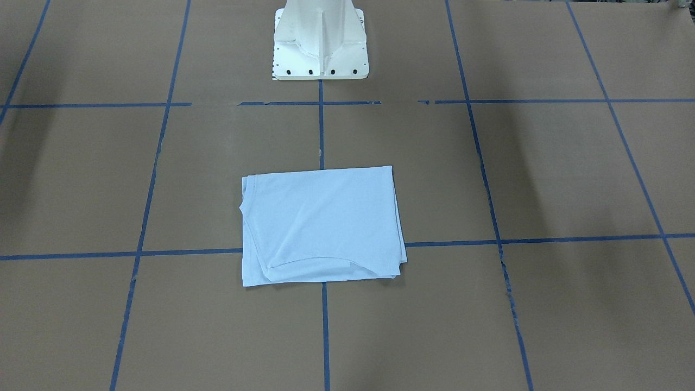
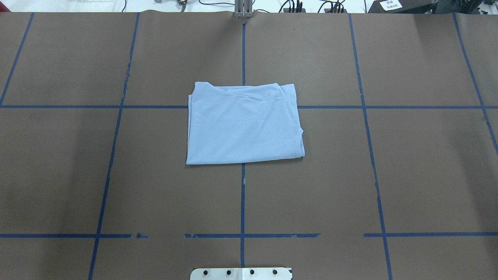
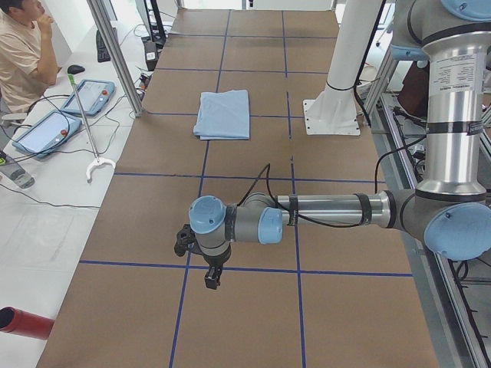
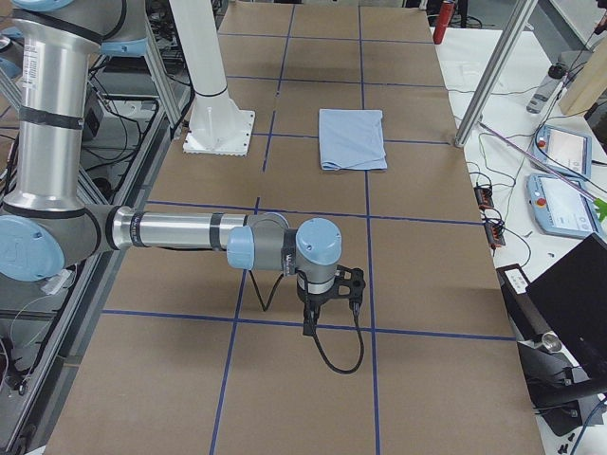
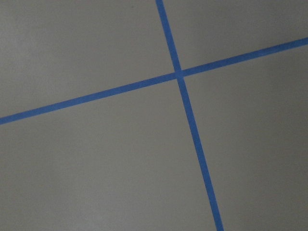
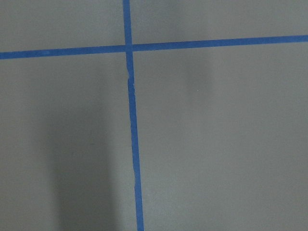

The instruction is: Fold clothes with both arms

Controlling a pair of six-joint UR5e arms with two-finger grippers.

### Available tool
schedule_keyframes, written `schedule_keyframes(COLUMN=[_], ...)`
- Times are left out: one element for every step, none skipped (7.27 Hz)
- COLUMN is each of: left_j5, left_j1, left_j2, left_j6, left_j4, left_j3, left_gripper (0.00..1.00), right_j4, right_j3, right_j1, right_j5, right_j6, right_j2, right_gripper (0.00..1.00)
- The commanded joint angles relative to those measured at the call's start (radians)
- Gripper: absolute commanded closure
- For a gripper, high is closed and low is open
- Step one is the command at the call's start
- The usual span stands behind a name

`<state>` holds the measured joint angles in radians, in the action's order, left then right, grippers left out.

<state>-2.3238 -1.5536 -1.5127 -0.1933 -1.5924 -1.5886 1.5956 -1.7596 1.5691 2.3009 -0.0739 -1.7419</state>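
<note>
The light blue T-shirt (image 1: 323, 225) lies folded into a flat rectangle at the middle of the brown table, also in the overhead view (image 2: 243, 124). Its print and tag are hidden. No gripper is near it. My left gripper (image 3: 212, 276) hangs low over the table far from the shirt (image 3: 223, 113), at the table's left end. My right gripper (image 4: 311, 322) hangs likewise at the right end, far from the shirt (image 4: 352, 138). I cannot tell whether either is open or shut. Both wrist views show only brown table and blue tape.
The white pedestal base (image 1: 320, 41) stands behind the shirt. Blue tape lines (image 2: 242, 202) grid the table. A seated operator (image 3: 23, 54), tablets (image 3: 90, 96) and a metal post (image 3: 115, 57) are beside the table. Another post (image 4: 488, 76) stands on that same side.
</note>
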Motion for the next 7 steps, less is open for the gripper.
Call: schedule_keyframes(left_j5=[-0.005,-0.006,-0.009,-0.009,-0.009,0.006,0.012], left_j1=[-0.005,-0.005,-0.005,-0.003,-0.005,0.001,0.0], left_j2=[-0.004,-0.011,-0.011,-0.012,-0.011,-0.008,-0.001], left_j6=[0.005,0.008,0.005,0.003,0.0,0.005,0.003], left_j4=[0.046,0.045,0.034,0.016,-0.006,-0.018,-0.021], left_j3=[-0.057,-0.079,-0.079,-0.079,-0.079,-0.071,-0.076], left_gripper=[0.0,0.0,0.0,0.0,0.0,0.0,0.0], right_j4=[-0.003,-0.006,-0.008,-0.008,-0.008,-0.008,-0.008], right_j3=[-0.001,-0.003,0.002,0.002,0.0,-0.001,-0.003], right_j1=[0.0,0.0,0.0,0.0,-0.001,-0.003,-0.003], right_j5=[-0.001,-0.001,-0.003,-0.014,-0.012,-0.005,0.0], right_j6=[-0.003,-0.003,-0.001,0.0,0.0,0.0,0.0], right_j2=[0.002,-0.001,-0.007,-0.007,-0.005,-0.005,-0.005], right_gripper=[0.0,0.0,0.0,0.0,0.0,0.0,0.0])
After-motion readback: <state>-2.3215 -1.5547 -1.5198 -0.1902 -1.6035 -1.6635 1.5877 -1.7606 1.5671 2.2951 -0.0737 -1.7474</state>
